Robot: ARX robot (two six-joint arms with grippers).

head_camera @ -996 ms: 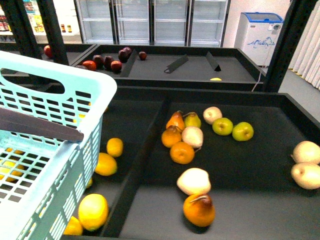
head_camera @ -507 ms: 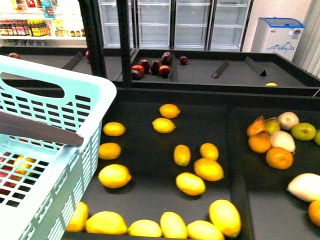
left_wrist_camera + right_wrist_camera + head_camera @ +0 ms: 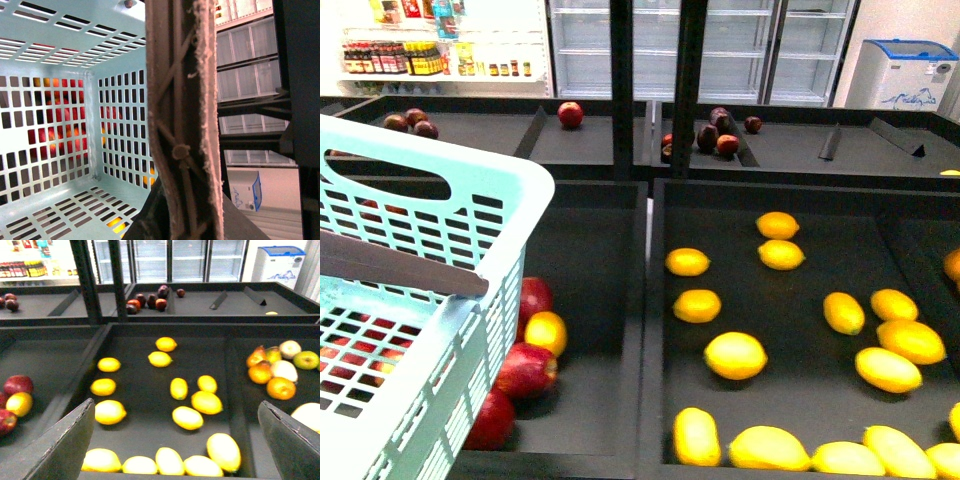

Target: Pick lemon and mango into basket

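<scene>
Basket (image 3: pixel 480 200): fills left of front view. Left gripper (image 3: pixel 192 220) clamped on its brown-grey handle (image 3: pixel 182 100), fingers tight on either side. Lemon (image 3: pixel 781 255): upper middle of right-hand bin (image 3: pixel 790 310). Mango (image 3: pixel 736 355): lower centre of same bin, apart from lemon. Right gripper (image 3: pixel 176 405): fingers spread wide, holding nothing, over that bin. Red apples (image 3: pixel 527 370): lower left, just beside basket.

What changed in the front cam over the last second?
The view swung left: the pear-and-orange bin slid almost out on the right, the yellow-fruit bin moved to the right half, and red apples came in beside the basket. Nothing taken or let go. The basket kept its place in frame; fruit unmoved in the bins.
</scene>
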